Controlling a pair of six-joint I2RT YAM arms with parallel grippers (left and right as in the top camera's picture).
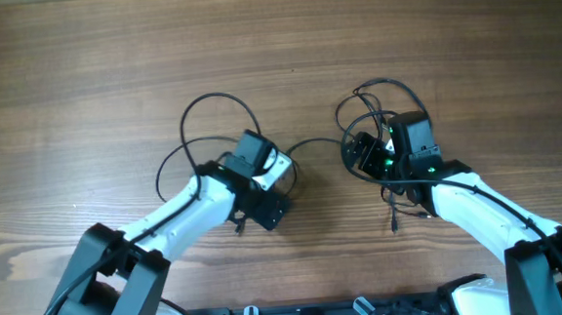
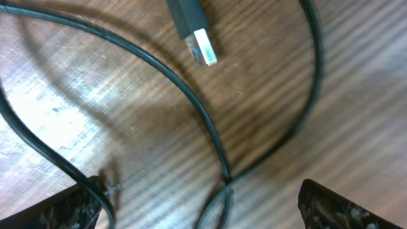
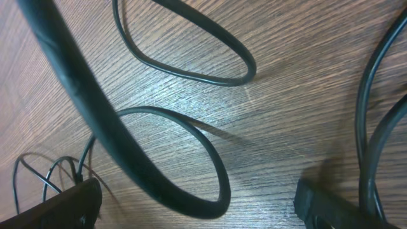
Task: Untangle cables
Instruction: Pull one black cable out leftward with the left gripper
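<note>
While both claws (image 2: 203,210) (image 3: 200,207) gape, cables (image 2: 186,16) lie beneath.

The desk (image 1: 70,63) is a brown wood-grain surface that fills the overhead view, with its grain running from left to right. Toward the lower left corner the wood turns paler and streaky. Both wrist views show fine dark grain lines and a soft sheen.

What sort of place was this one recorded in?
Probably a robot lab workbench: a bare wood-grain tabletop, a white left arm and right arm mounted at its near edge, and loose black cables, one ending in a USB-style plug.
</note>
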